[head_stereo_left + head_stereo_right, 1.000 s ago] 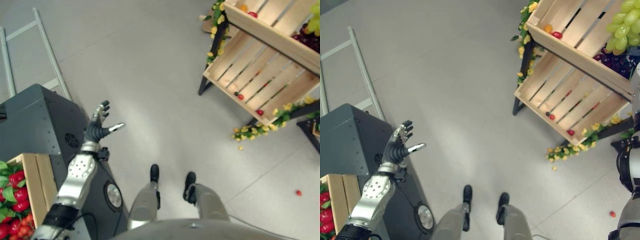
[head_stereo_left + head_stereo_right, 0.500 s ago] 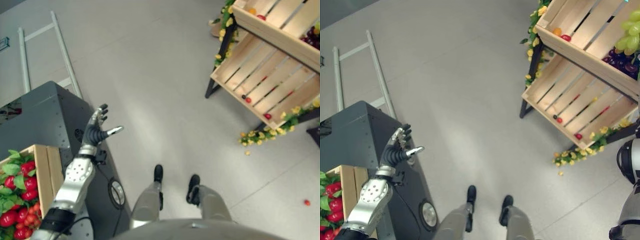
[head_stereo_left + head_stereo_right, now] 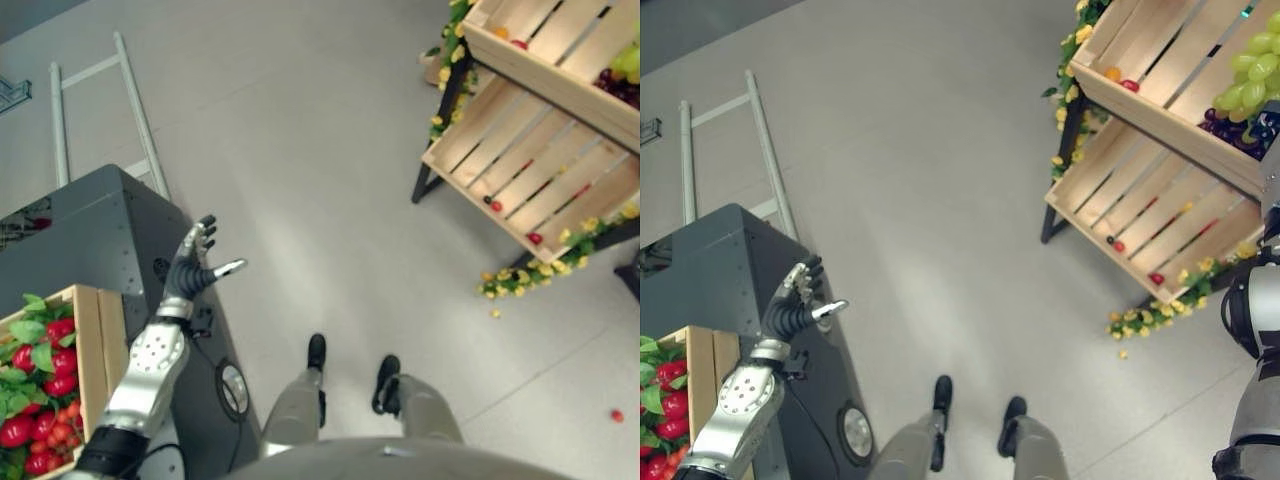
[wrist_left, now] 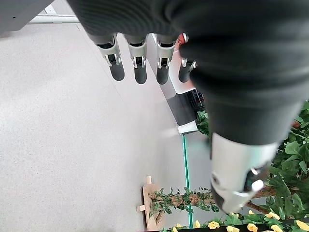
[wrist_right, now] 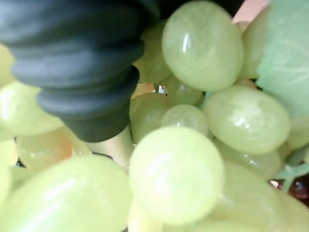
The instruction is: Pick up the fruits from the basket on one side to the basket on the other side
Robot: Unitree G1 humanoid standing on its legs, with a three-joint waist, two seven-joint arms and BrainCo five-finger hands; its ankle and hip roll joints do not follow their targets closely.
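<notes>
green grapes (image 5: 203,48) crowd right hand (image 5: 91,72), grip unreadable; left hand (image 3: 195,265) spread, empty, well apart from grapes.

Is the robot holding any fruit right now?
The left robot hand is open and holds nothing. The right robot hand is buried in the green grapes, its fingers hidden, so a hold cannot be told.

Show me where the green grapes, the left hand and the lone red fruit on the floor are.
green grapes (image 3: 1248,82): right eye view, middle of bunch.
left hand (image 3: 190,268): left eye view, palm.
red fruit (image 3: 616,415): left eye view, its centre.
</notes>
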